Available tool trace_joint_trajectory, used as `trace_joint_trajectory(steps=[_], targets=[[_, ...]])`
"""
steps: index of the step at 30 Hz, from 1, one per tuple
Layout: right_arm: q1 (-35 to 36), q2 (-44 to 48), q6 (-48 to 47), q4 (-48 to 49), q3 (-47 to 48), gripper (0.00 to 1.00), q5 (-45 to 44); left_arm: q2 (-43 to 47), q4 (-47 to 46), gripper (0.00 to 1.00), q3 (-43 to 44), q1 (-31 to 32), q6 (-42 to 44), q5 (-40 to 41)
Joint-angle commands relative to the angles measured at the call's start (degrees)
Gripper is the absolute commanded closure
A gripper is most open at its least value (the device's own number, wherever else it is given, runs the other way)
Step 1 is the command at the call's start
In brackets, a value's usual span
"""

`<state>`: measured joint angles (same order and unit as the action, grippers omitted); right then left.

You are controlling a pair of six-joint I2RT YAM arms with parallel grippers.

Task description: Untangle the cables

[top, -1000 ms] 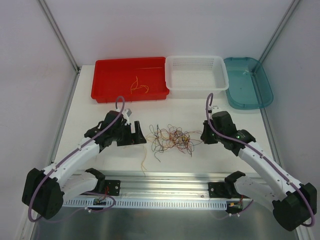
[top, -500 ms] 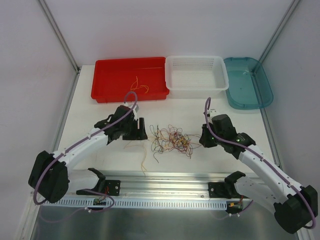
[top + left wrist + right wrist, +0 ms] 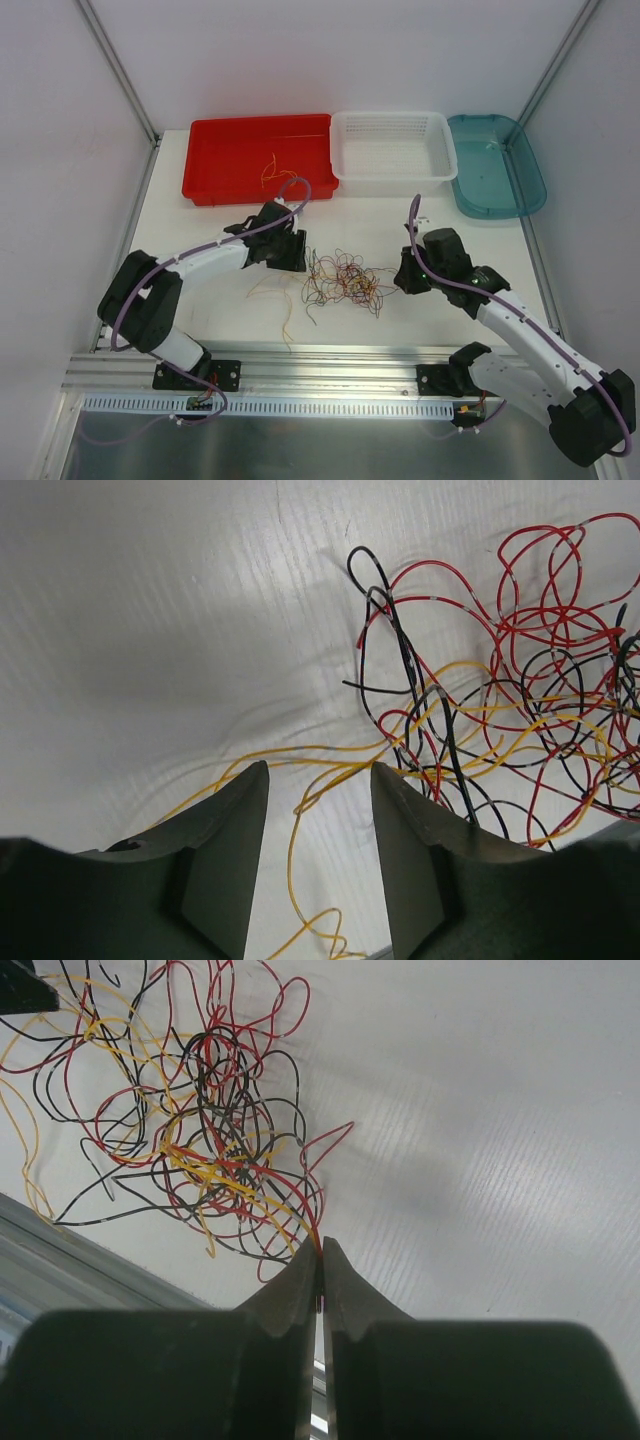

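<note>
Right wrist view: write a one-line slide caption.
Right gripper pinching the edge of a tangled clump of thin red, yellow, black wires.

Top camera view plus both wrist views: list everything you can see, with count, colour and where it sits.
cable tangle: one, red, black and yellow, table centre
loose wires: a few, yellow, in the red tray
red tray: one, red, far left
basket: one, white, far middle
teal tray: one, teal, far right
table: one, white, under everything
left fingers: two, dark, open over yellow strands at the tangle's left edge
right fingers: two, dark, shut on strands at the tangle's right edge
</note>
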<state>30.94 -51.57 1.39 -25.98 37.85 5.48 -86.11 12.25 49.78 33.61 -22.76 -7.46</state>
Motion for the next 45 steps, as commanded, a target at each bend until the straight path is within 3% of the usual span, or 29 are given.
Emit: trace_joint_trajectory(steps=[1, 5, 6, 8, 12, 21, 29, 32, 37, 40, 42, 45], targets=[[0.44, -0.63, -0.16, 2.60, 0.12, 0.95, 1.56, -3.18, -2.49, 0.55, 2.95, 0.76, 3.16, -1.59], [0.44, -1.07, -0.25, 2.69, 0.21, 0.95, 1.21, -4.95, -3.20, 0.75, 3.39, 0.76, 3.16, -1.32], [0.44, -1.08, -0.25, 2.69, 0.12, 0.96, 1.03, -4.69, -3.29, 0.91, 3.39, 0.85, 3.16, -1.24], [0.35, -0.99, -0.07, 2.51, 0.04, 0.97, -0.11, -2.77, -3.20, 1.00, 3.22, 0.85, 3.34, 0.43], [0.26, -0.81, 1.60, -0.46, 0.47, 0.99, -4.76, 3.21, -0.13, 1.00, 2.87, 0.32, 2.55, 7.19], [-3.69, 1.73, 5.55, -8.90, 3.63, 0.99, -13.38, 22.46, 16.65, 1.00, 6.11, -10.39, -0.88, 21.08], [-9.75, 5.34, 5.47, -18.05, 10.40, 0.99, -18.75, 31.52, 26.94, 1.00, 13.49, -21.11, 0.18, 23.81], [-10.37, 5.78, 4.68, -17.36, 11.28, 0.99, -15.60, 32.23, 27.83, 1.00, 15.96, -21.21, -0.70, 18.74], [-9.67, 3.06, 3.80, -13.93, 9.80, 0.91, -6.01, 31.70, 24.50, 1.00, 13.34, -19.20, -3.42, 4.16], [-9.23, 0.86, 3.80, -12.78, 7.86, 0.85, -6.00, 31.18, 22.56, 1.00, 9.12, -14.46, -4.83, 4.12], [-9.14, -0.10, 3.80, -12.87, 7.42, 0.73, -6.00, 30.56, 21.68, 1.00, 6.23, -12.26, -5.97, 4.56], [-8.88, -0.02, 3.62, -13.13, 6.72, 0.51, -7.58, 28.89, 18.69, 0.83, 2.71, -6.81, -7.55, 4.30]])
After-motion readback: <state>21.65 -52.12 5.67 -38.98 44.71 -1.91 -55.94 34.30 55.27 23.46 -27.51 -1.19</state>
